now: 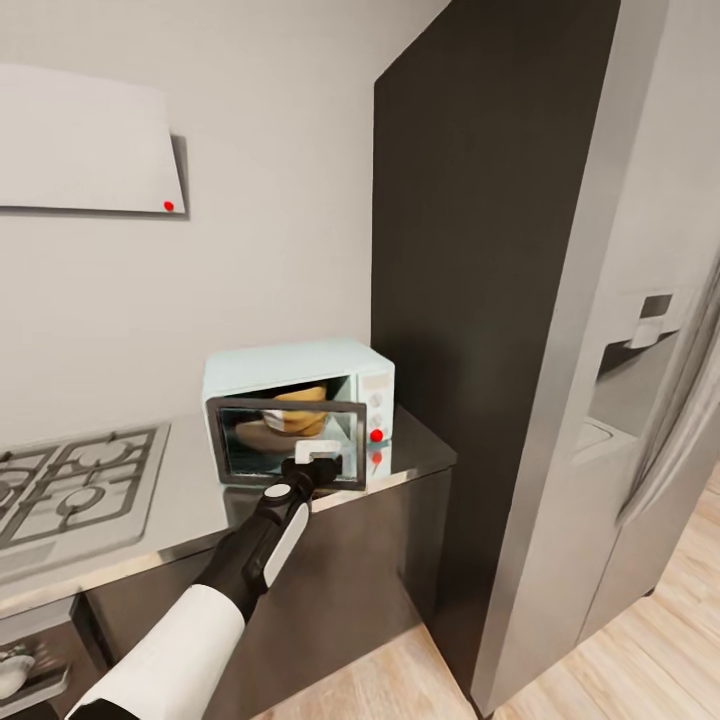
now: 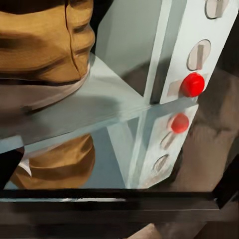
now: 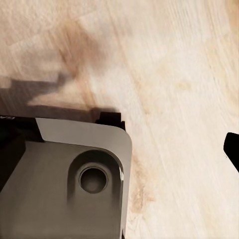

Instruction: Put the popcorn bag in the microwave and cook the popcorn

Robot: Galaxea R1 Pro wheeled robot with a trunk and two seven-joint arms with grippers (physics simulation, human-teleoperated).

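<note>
A steel gas hob [image 1: 70, 485] with dark grates is sitting at the left of the head view, set flush beside the grey worktop. Above it, a white wall cabinet [image 1: 85, 140] is hanging on the pale wall, showing a small red dot near its lower right corner. A tall dark panel [image 1: 470, 250] is rising at the right end of the worktop, and a grey fridge [image 1: 625, 400] with a recessed dispenser is standing just beside that panel. Light wooden flooring [image 1: 650, 650] is stretching below; the same pale boards [image 3: 174, 74] are showing in the right wrist view.
</note>
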